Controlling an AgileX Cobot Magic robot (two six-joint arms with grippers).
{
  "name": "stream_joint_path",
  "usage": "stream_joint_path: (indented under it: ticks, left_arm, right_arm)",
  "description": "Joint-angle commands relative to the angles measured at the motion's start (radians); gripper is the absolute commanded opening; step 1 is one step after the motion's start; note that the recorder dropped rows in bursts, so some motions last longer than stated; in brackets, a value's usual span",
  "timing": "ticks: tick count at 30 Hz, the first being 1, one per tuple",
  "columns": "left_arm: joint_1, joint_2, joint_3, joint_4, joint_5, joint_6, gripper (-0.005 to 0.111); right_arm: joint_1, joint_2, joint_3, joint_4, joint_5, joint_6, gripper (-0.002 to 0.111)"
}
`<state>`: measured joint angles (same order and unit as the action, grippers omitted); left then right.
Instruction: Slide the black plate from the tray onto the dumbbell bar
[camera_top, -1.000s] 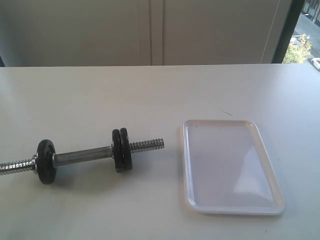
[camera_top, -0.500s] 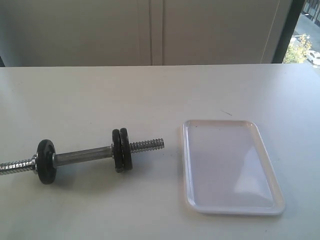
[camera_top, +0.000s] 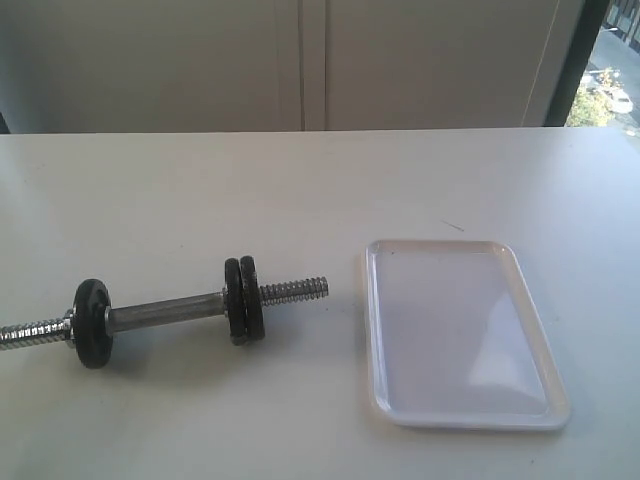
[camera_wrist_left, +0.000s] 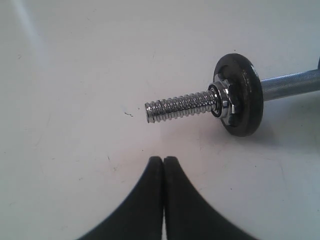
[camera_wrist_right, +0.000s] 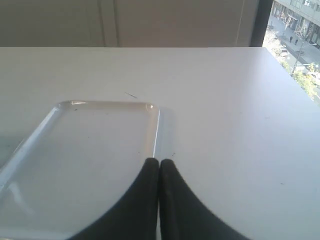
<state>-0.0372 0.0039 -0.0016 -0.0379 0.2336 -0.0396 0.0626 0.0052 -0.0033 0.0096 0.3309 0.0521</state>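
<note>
I find no disc in the white glossy rectangular plastic tray (camera_top: 440, 243) on the right, and the flat round black cast-iron plate (camera_top: 251, 298) seems already threaded on the short silver metal dumbbell bar (camera_top: 165, 311), which lies left-to-right beside it — my left gripper (camera_wrist_left: 163, 159), fingers pressed together, is the nearer to that bar, while the right gripper (camera_wrist_right: 159, 161), likewise pressed together, hangs by the tray.

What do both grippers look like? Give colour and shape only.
The left gripper and right gripper match: each shows two matte black fingers, broad near the camera, curving to narrow tips. No cables or markings show; the arms are out of view.
</note>
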Motion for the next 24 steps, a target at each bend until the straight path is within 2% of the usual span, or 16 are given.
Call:
stream_joint_path:
  ticks: [1,5,24]
  left_arm:
    - [-0.009,-0.004,0.002,-0.004,-0.002,-0.006,0.0]
    - [-0.009,-0.004,0.002,-0.004,-0.002,-0.006,0.0]
    - [-0.009,-0.004,0.002,-0.004,-0.002,-0.006,0.0]
  right_arm:
    - [-0.012,-0.005,0.003,-0.01,-0.002,0.008,0.0]
    - [-0.012,-0.005,0.003,-0.01,-0.002,0.06,0.0]
    - [-0.012,-0.005,0.003,-0.01,-0.015,0.059,0.0]
